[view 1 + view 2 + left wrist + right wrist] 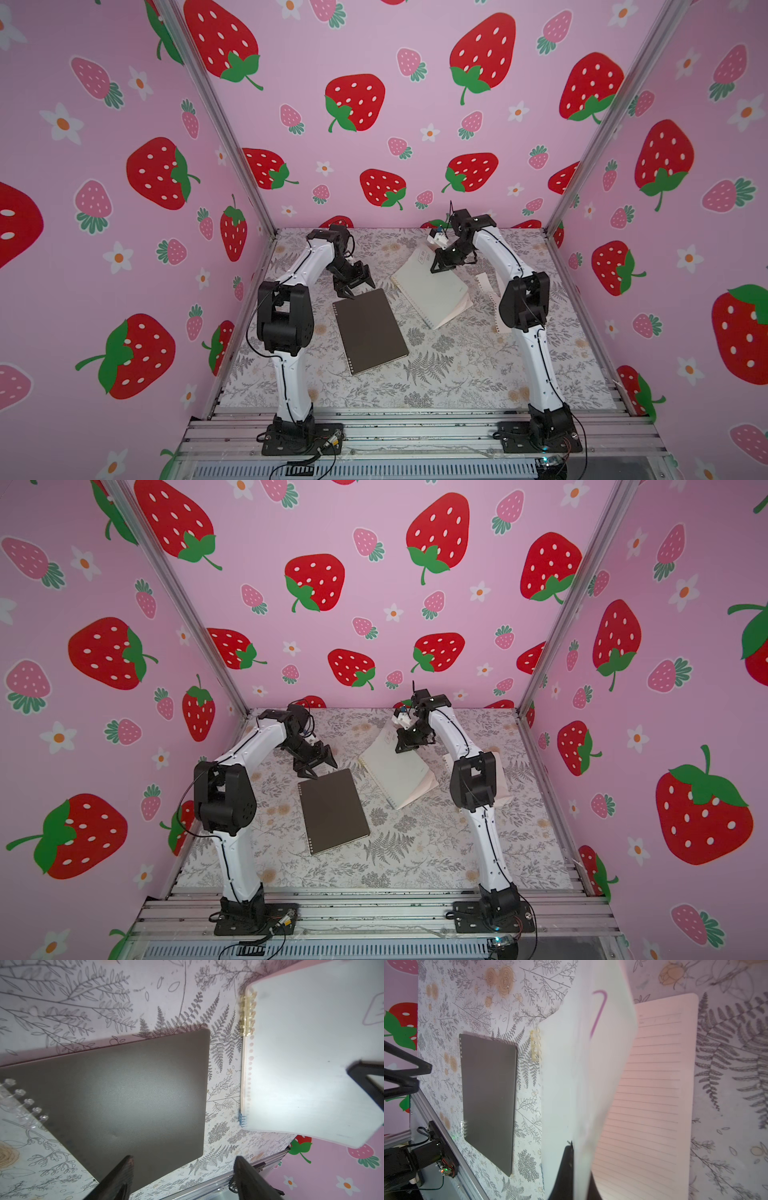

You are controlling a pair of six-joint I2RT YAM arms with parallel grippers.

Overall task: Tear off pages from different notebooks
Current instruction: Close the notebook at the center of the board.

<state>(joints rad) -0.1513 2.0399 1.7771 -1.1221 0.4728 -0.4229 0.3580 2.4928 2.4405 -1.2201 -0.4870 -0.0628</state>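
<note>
right pincer [437, 267] pinching cream notebook's [432, 301] cover [581, 1064], raised | lined page [654, 1095] bared beneath | left pincer [360, 291] spread above dark notebook's [370, 332] 11 o'clock corner; cream one sits at its 1 o'clock | tip: swing cover clear past spiral [247, 1016], gently

The left hand [184, 1159] hangs with its two black fingers [122, 1174] spread apart above a corner of the dark brown-grey notebook [124, 1093]. That notebook lies closed on the fern-printed worktop [83, 1001], with clear rings [27, 1103] along one edge. Just beside it, not touching, is the cream-white notebook [307, 1064], its yellowish rings [247, 1016] and punched holes showing. A black part of the right hand [357, 1073] meets its cover.
</note>
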